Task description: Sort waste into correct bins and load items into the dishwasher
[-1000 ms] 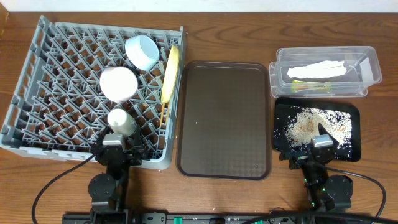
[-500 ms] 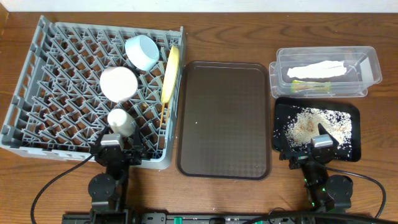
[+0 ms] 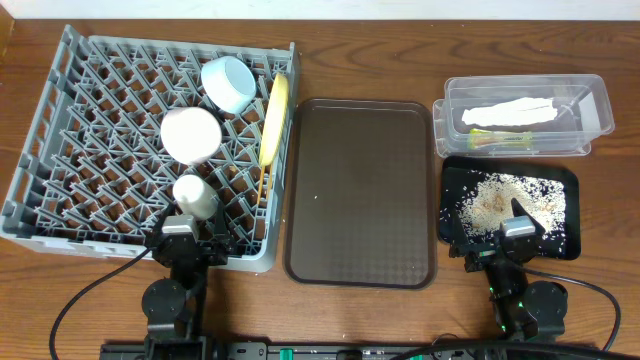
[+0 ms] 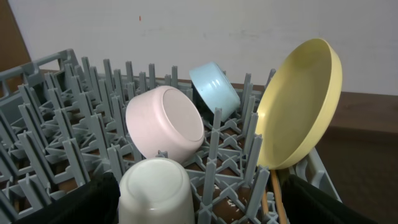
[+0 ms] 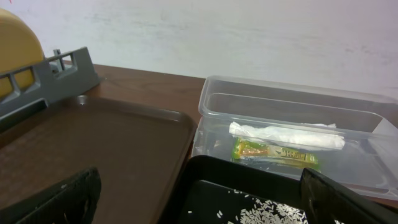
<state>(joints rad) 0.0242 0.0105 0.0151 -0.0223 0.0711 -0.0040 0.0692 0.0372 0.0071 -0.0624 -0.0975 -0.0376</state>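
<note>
1. Brown serving tray [image 3: 360, 190]: bare surface, open passage between dish rack [image 3: 40, 215] and clear tub [image 3: 600, 110].
2. Rack's right side obstructed: upright yellow plate [image 3: 273, 120], pink bowl [image 3: 190, 133], blue bowl [image 3: 228, 83], cup [image 3: 195, 193].
3. Rack's left side: pegs [image 3: 85, 120] only.

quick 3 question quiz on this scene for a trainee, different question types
1. True or false: the yellow plate stands on edge in the dish rack.
2. The rice scraps lie in: A dish rack, B black tray, C clear tub.
3. Fill in: the napkin and the wrapper lie in the ____.
Key: 1 true; 2 B; 3 clear tub.
</note>
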